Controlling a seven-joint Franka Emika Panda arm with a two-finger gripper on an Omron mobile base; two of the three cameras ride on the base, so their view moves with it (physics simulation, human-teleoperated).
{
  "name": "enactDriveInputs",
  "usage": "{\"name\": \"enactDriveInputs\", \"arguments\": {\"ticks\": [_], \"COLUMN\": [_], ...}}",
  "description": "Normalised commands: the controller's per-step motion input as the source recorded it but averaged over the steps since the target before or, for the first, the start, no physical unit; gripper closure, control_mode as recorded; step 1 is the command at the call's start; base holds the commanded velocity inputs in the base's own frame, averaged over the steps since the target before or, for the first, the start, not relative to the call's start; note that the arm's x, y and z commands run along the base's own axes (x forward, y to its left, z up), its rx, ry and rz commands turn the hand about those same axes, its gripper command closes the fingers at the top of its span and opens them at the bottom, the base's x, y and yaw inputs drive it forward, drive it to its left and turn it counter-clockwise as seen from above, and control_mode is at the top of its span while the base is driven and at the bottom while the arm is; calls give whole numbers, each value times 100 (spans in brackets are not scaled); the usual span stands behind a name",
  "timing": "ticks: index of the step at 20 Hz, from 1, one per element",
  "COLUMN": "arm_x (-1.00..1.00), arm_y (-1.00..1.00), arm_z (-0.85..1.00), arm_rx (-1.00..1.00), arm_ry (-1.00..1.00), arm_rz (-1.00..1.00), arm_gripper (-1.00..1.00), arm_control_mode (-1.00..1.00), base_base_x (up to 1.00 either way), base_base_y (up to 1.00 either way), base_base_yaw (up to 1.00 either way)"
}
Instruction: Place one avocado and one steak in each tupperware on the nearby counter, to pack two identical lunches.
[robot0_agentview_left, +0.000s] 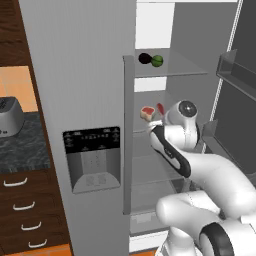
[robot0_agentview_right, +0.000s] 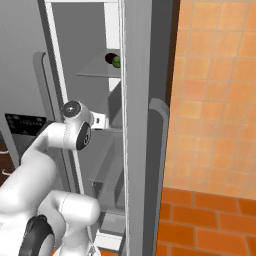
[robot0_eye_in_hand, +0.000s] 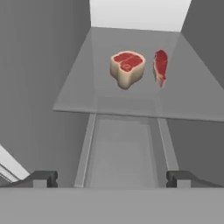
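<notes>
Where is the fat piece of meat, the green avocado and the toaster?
fat steak (robot0_eye_in_hand: 127, 68): hand view, on its red top face.
green avocado (robot0_agentview_left: 157, 61): left base view, on its round middle.
toaster (robot0_agentview_left: 9, 118): left base view, on its silver side.

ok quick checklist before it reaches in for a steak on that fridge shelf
1. Gripper open: ok, fingertips stand wide apart in the hand view.
2. Gripper empty: ok, nothing sits between the fingertips.
3. Steaks in sight: ok, a steak lying flat and a second steak on edge rest on the glass shelf ahead.
4. Steaks apart: ok, a gap shows between them.
5. Fridge door out of the arm's path: ok, the compartment stands open.
6. Avocados on the upper shelf: ok, not in the way.
7. Tupperware ready on the counter: cannot tell.
</notes>
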Motion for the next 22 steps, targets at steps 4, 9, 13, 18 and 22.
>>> {"name": "enactDriveInputs", "arguments": {"ticks": [4, 9, 13, 18, 22], "arm_x": [52, 40, 14, 26, 25], "arm_y": [0, -3, 0, -3, -9], "arm_z": [3, 0, 0, 0, 0], "arm_rx": [3, 3, 0, 2, 10], "arm_ry": [6, 5, 0, 0, 0], "arm_rz": [0, 0, -6, -8, 0], "arm_gripper": [-100, -100, -100, -100, -100], "arm_control_mode": [-100, -100, -100, -100, -100], "base_base_x": [0, 0, 0, 0, 0], "base_base_y": [0, 0, 0, 0, 0], "base_base_yaw": [0, 0, 0, 0, 0]}}
